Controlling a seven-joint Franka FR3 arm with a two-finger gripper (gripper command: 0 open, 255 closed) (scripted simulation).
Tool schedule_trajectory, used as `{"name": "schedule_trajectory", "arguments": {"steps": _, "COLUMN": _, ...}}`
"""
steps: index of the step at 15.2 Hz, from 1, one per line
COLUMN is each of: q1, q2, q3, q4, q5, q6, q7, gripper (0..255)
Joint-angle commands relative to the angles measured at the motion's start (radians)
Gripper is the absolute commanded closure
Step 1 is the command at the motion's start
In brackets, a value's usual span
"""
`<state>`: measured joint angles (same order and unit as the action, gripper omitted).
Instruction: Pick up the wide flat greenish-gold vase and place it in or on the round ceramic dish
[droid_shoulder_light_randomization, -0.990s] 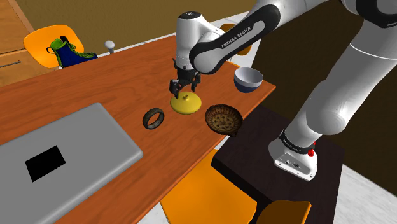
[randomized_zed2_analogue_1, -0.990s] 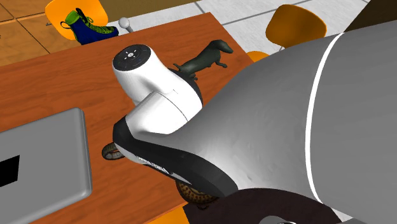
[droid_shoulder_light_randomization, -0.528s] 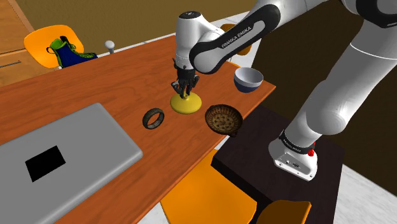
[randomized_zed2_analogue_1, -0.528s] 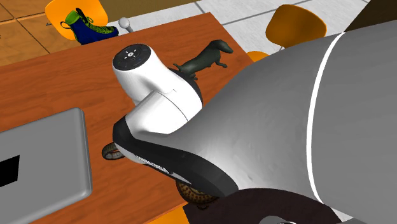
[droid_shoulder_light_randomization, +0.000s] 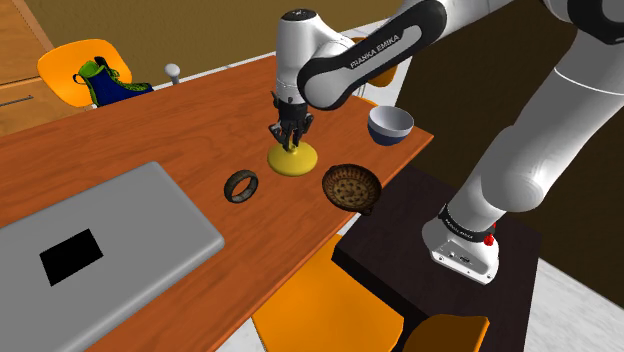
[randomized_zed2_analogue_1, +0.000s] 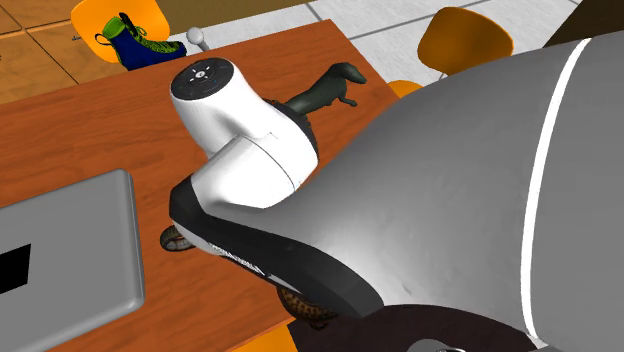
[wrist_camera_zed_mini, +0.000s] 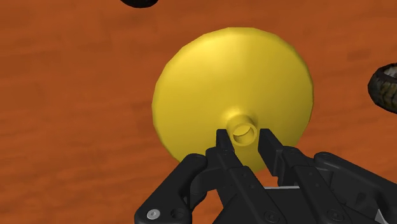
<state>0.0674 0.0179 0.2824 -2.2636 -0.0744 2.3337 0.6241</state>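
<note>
The white arm (droid_shoulder_light_randomization: 520, 150) rises from its stand (droid_shoulder_light_randomization: 450, 250) at the lower right of the shoulder view, arches across the upper edge of the frame, and drops its wrist straight down over the middle of the wooden table (droid_shoulder_light_randomization: 150, 140). The gripper (droid_shoulder_light_randomization: 290, 140) points vertically at the tabletop. In the wrist view its two black fingers (wrist_camera_zed_mini: 219, 143) are clamped on the short neck of the yellow vase (wrist_camera_zed_mini: 232, 95), one on each side.

The vase (droid_shoulder_light_randomization: 292, 160) sits at the centre of the shoulder view, near the table's right edge. The brown patterned dish (droid_shoulder_light_randomization: 351, 187) is just to its lower right, and a blue-and-white bowl (droid_shoulder_light_randomization: 390, 124) is to its upper right. Whether the vase's base is off the wood cannot be told.

"FRANKA EMIKA" (droid_shoulder_light_randomization: 375, 50) is printed in white on the dark forearm band.

Compared with half a second ago, the wrist and forearm stand slightly higher in both outside views, while the vase has hardly moved.
</note>
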Motion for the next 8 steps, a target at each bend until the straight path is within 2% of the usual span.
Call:
{"name": "schedule_trajectory", "arguments": {"steps": 1, "q1": 0.0, "q2": -0.016, "q3": 0.001, "q4": 0.012, "q5": 0.008, "q6": -0.028, "q7": -0.006, "gripper": 255}}
{"name": "schedule_trajectory", "arguments": {"steps": 8, "q1": 0.0, "q2": -0.066, "q3": -0.001, "q4": 0.058, "q5": 0.03, "q6": -0.12, "q7": -0.025, "gripper": 255}}
